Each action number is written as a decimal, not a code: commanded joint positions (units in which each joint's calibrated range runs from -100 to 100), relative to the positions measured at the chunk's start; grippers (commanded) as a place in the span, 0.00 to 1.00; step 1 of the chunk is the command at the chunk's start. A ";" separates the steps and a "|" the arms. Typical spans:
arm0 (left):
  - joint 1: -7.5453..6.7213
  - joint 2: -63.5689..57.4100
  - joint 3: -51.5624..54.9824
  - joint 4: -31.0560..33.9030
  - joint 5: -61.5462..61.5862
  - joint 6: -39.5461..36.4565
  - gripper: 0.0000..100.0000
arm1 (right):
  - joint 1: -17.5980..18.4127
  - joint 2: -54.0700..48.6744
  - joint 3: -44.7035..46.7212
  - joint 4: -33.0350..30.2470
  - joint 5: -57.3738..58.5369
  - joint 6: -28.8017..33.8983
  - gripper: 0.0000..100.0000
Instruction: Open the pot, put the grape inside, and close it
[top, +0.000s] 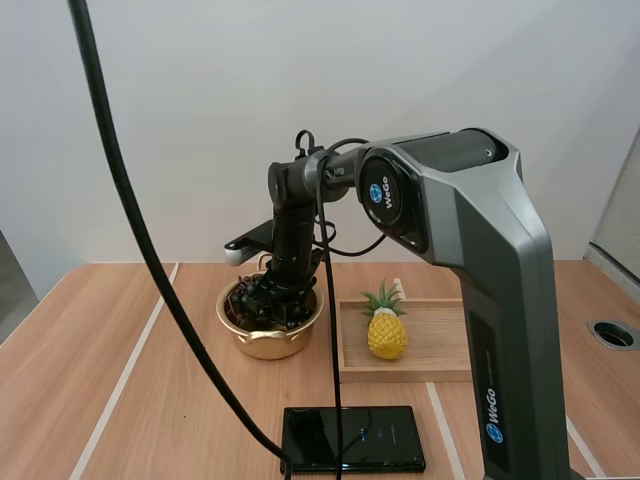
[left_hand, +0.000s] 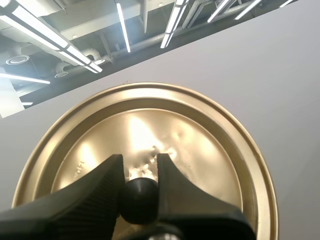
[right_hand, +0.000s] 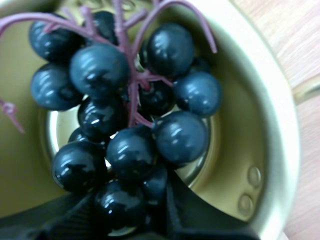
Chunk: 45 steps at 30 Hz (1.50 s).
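One hold is seen: the lid (left_hand: 150, 125) is clenched by its black knob (left_hand: 140, 200) in the left gripper (left_hand: 140, 165), and the bunch of grapes (right_hand: 130, 100) is being let go by the right gripper (right_hand: 131, 202), lying just ahead of its tips inside the pot (right_hand: 260, 115). The fingers should be parted low, then drawn straight up so that no stem is snagged.

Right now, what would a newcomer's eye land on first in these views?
First, the bunch of dark blue grapes on its purple stem, down inside the round gold metal pot, with my right claw letting go of it. Next, the gold metal lid, gripped by its black ball knob in my left claw. A yellow toy pineapple stands on the wooden tray beside the pot.
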 joint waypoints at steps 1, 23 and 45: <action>0.06 0.11 -0.23 0.50 -1.12 -0.16 0.00 | -0.45 0.89 0.28 -1.80 5.98 0.88 0.00; 0.06 0.10 -0.23 0.50 -0.36 -0.16 0.00 | -0.45 0.77 0.28 -4.29 5.98 7.64 0.41; 0.06 0.10 -0.23 0.50 2.56 -0.16 0.00 | -0.45 -9.49 -11.13 -0.99 5.98 7.54 1.00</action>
